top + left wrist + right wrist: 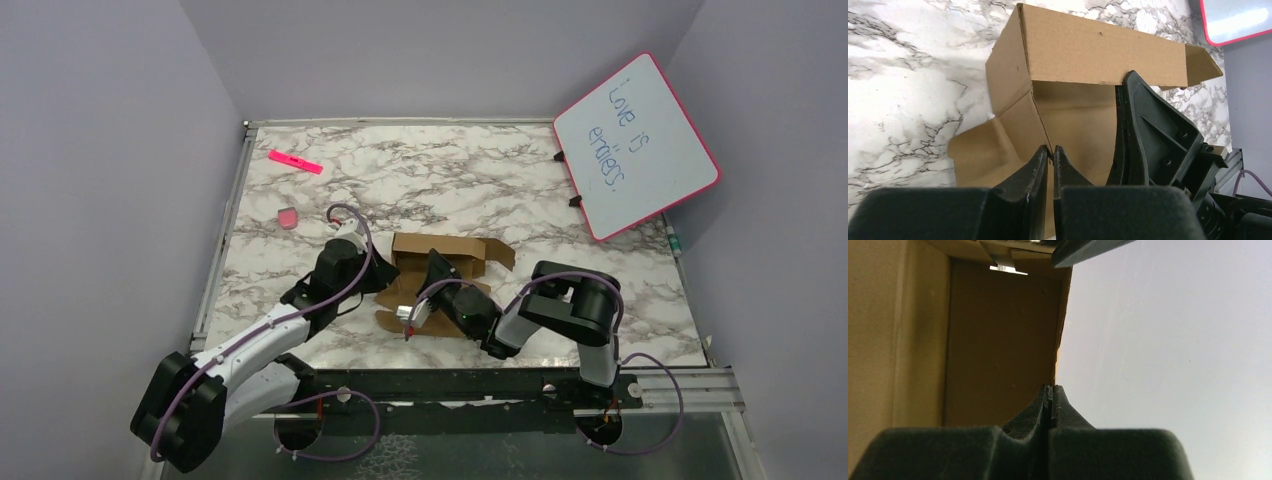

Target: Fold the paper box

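Marble table bears the paper box, left hand pinching it.

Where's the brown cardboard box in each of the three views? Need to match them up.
Top external: brown cardboard box at picture centre, on the marble table.
Left wrist: box fills the middle and top.
Right wrist: box takes the left half.
Shared landmark: black right gripper, at the box in all three.

The left tool and right tool are at the half-folded paper box on the marble table.
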Controlling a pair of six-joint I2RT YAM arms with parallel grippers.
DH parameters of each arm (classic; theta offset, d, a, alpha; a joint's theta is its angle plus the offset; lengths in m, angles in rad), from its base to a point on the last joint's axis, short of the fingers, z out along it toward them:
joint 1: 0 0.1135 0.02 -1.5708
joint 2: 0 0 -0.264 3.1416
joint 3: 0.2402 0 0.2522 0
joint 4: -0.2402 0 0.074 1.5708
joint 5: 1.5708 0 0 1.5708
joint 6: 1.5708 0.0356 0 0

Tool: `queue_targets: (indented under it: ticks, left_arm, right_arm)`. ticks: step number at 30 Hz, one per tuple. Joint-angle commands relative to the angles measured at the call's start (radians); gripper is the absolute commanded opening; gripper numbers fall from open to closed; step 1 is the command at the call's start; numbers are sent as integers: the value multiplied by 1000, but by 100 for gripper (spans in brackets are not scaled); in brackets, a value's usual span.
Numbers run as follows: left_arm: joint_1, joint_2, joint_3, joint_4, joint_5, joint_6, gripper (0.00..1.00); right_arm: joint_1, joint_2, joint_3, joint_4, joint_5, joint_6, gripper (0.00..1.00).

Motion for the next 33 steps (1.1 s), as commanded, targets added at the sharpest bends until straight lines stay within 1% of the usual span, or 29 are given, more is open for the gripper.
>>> queue_targets:
  ticks: [1,4,7,11,15,20,23,25,28,30,33]
  left_arm:
    - [-30,39,-35,119,10,-34,9]
    - [-32,60,-50,146,1,-12,11]
    - [-32,66,-44,130,-34,20,14]
    - [-32,45,-25,103,-48,48,24]
    - [-32,-7,14,13,-86,80,36]
    - [-32,-115,65,-107,-161,106,45]
    - [-30,-179,109,-182,-207,119,48]
    - [-30,-203,142,-240,-266,131,48]
    - [-29,-179,179,-325,-382,128,48]
    - [-26,-143,178,-322,-403,138,49]
    - [-24,-88,113,-211,-413,140,51]
  right_arm:
    - [10,50,-3,116,-5,-44,1]
    - [10,68,-12,134,-4,-51,1]
    - [12,78,-17,156,-5,-58,1]
    - [14,78,-19,160,-2,-62,1]
    - [14,77,-21,164,-2,-67,1]
    - [14,69,-22,159,-4,-68,1]
    - [14,67,-23,158,-4,-67,1]
    - [14,65,-24,154,-6,-64,1]
    - [14,66,-22,152,-8,-62,1]
    - [14,69,-18,154,-8,-61,1]
    - [14,75,-13,156,-11,-61,1]
